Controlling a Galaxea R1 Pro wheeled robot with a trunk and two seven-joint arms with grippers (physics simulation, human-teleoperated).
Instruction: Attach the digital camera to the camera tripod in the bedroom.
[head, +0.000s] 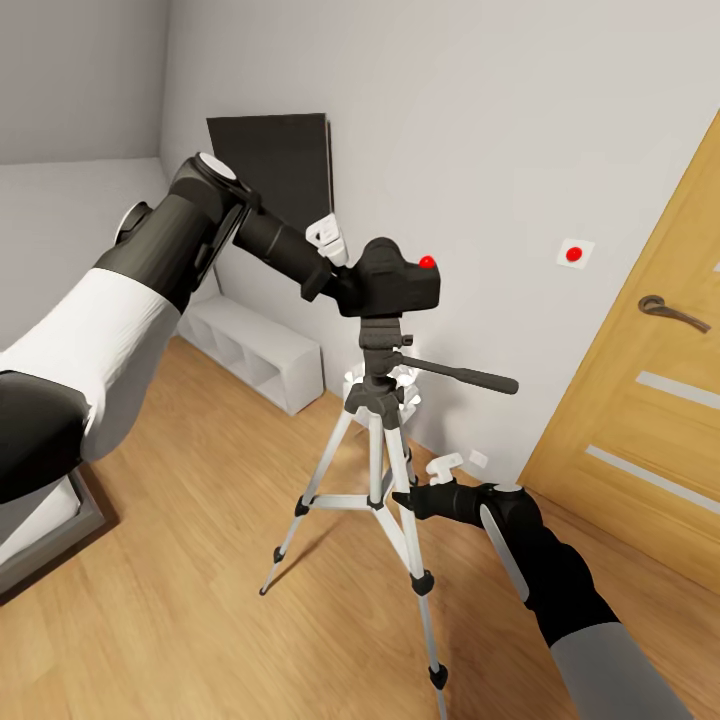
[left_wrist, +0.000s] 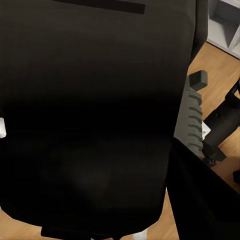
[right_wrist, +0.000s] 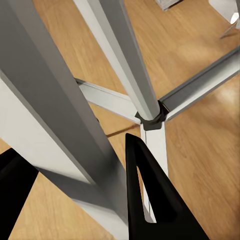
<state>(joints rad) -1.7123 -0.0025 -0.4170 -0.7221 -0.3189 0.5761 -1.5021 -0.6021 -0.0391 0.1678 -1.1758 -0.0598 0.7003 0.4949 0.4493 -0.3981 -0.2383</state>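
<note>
Left gripper (head: 345, 285) grips the camera (head: 398, 276) from its side; jaws closed on the camera body, which sits on top of the tripod (head: 378, 440) head, red dot facing up. In the left wrist view the camera (left_wrist: 95, 115) is a big black mass right at the lens, one smooth finger (left_wrist: 193, 117) beside it. Tripod stands upright on the wood floor (head: 180, 620) near the grey wall, black handle (head: 465, 376) sticking out toward the wooden door (head: 650, 400). Right gripper (head: 410, 497) is low at the tripod's leg; in the right wrist view the dark fingers (right_wrist: 150, 195) straddle a silver leg (right_wrist: 65, 145), jaws closed on it. White cube shelf (head: 250, 350) along the wall, dark panel (head: 270, 160) above it, white wall plate (head: 574, 253) with a red dot beside the door.
</note>
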